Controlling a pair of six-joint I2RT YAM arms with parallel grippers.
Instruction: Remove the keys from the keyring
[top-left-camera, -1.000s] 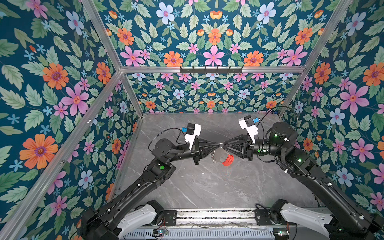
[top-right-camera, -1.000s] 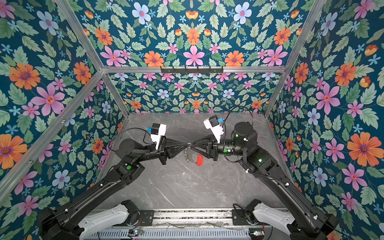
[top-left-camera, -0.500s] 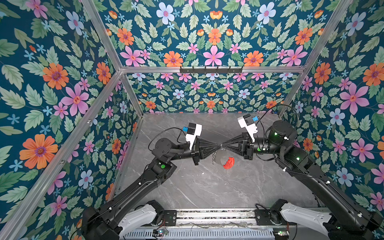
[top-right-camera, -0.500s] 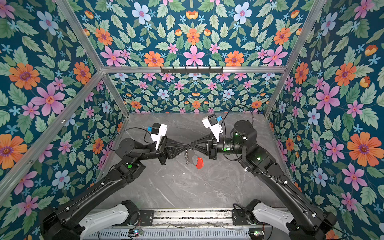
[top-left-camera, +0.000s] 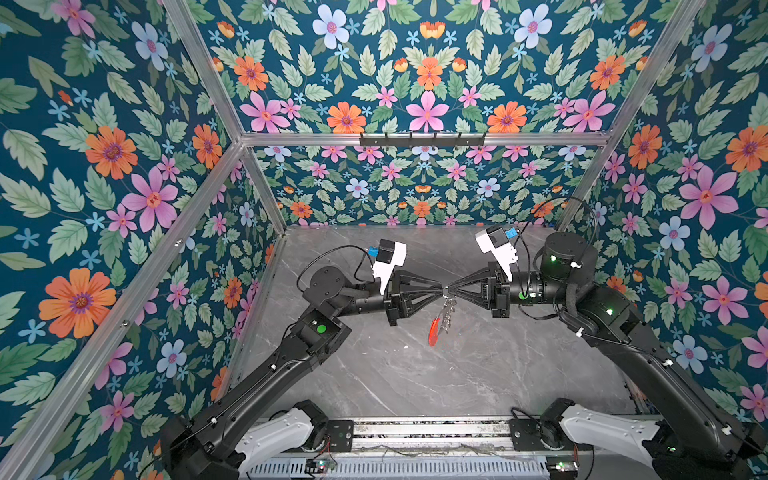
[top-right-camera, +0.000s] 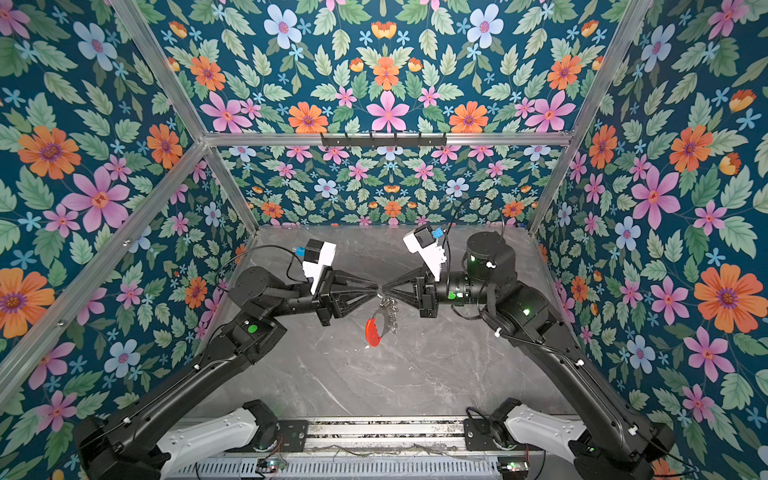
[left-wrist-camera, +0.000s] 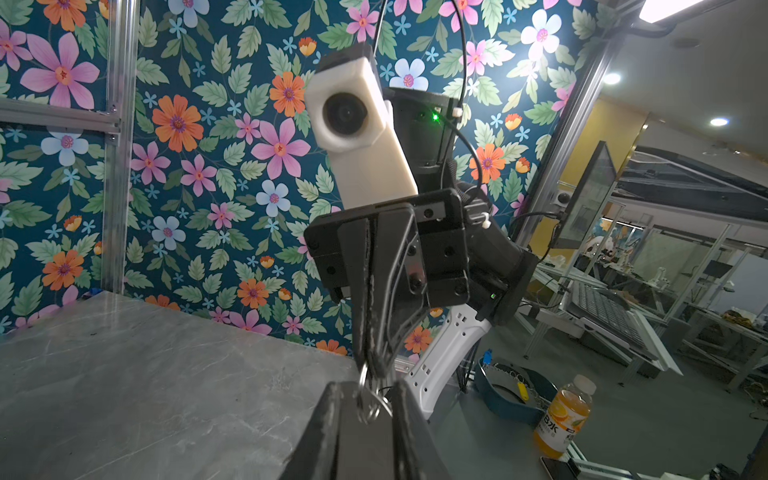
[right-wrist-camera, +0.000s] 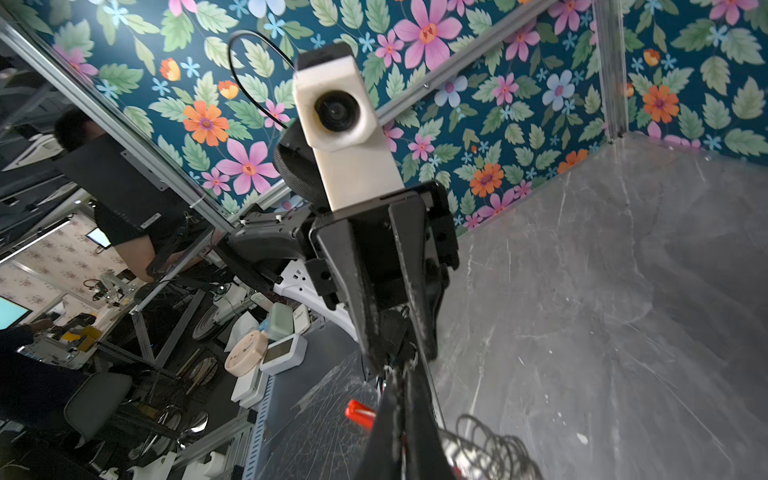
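Up above the tabletop (top-left-camera: 415, 386), in both top views, two black arms meet nose to nose. The left hand (top-left-camera: 440, 288) and the right hand (top-left-camera: 449, 289) almost touch at their tips. One keyring (top-right-camera: 385, 321) hangs in the air right under that spot, with its red strip (top-right-camera: 372, 332) lowest. It does not touch the tabletop. I count two hands, one keyring and one red strip. I cannot pick out the key among the little silver bits.

From the left wrist view, the right hand (left-wrist-camera: 369, 365) is clenched. It pinches a small silver loop (left-wrist-camera: 363, 376) at the top of the keyring. The left hand's fingers (left-wrist-camera: 332, 419) are a little apart, with one thin ring (left-wrist-camera: 374, 405) between them. They do not seem to squeeze it.

From the right wrist view, the left hand (right-wrist-camera: 399, 353) shows that same small gap. A row of wire loops (right-wrist-camera: 490, 444) sits near the right hand, too blurry to count.

So I think only the right hand is carrying the keyring. To do this step well, the right hand should pinch hard and not move. The left hand should close on just the key or its ring. Then it should slide that round and off slowly. A quick tug could make the whole keyring drop.
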